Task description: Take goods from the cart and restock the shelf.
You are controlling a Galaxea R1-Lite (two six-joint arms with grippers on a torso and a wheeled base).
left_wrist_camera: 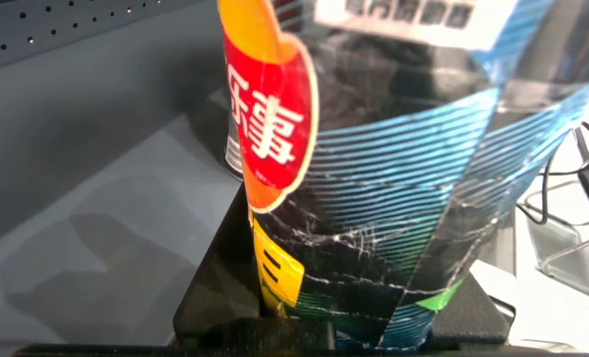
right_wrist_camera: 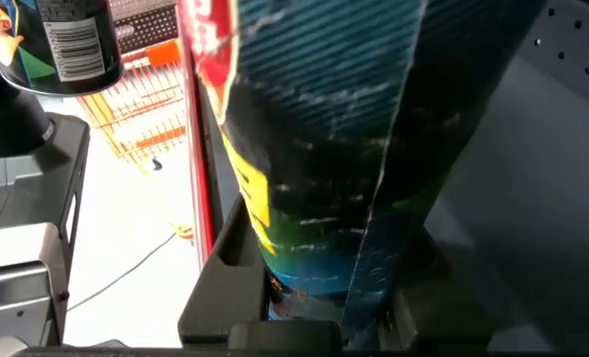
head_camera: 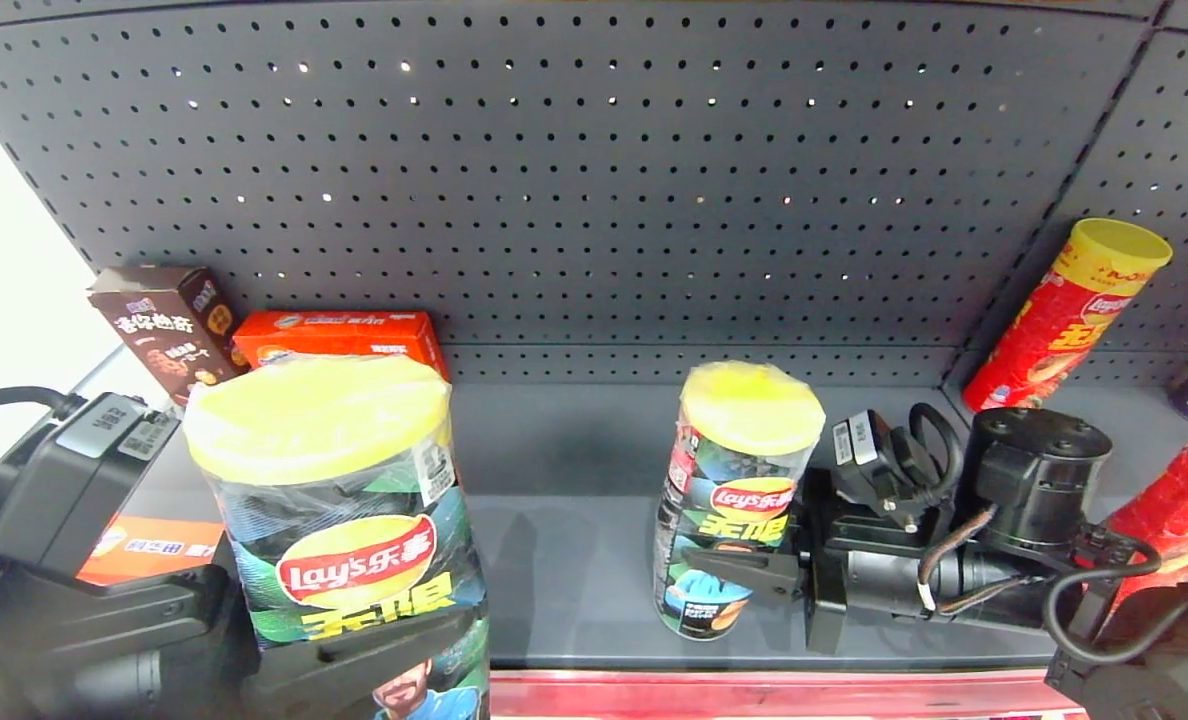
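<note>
Dark grey shelf [head_camera: 574, 520] with a red strip [head_camera: 754, 690] along its front lip.

Nearest, low at the left: left hand [head_camera: 354, 640] clamped on a yellow-lidded chip can [head_camera: 334, 490]. One dark finger lies across the can's lower front. The can is upright and held out in front of the shelf lip.

Mid-shelf: right arm comes in level from the right. The right hand [head_camera: 729, 560] is closed on a second chip can [head_camera: 744, 470], gripping it low on the body. This can is upright, base down near the front lip.

Behind the left arm lies a flat orange packet [head_camera: 154, 550]. At the back left stand a brown box [head_camera: 164, 325] and an orange box [head_camera: 339, 335], touching. Far right, a red-and-yellow tube [head_camera: 1064, 315] leans toward the pegboard [head_camera: 594, 200].
</note>
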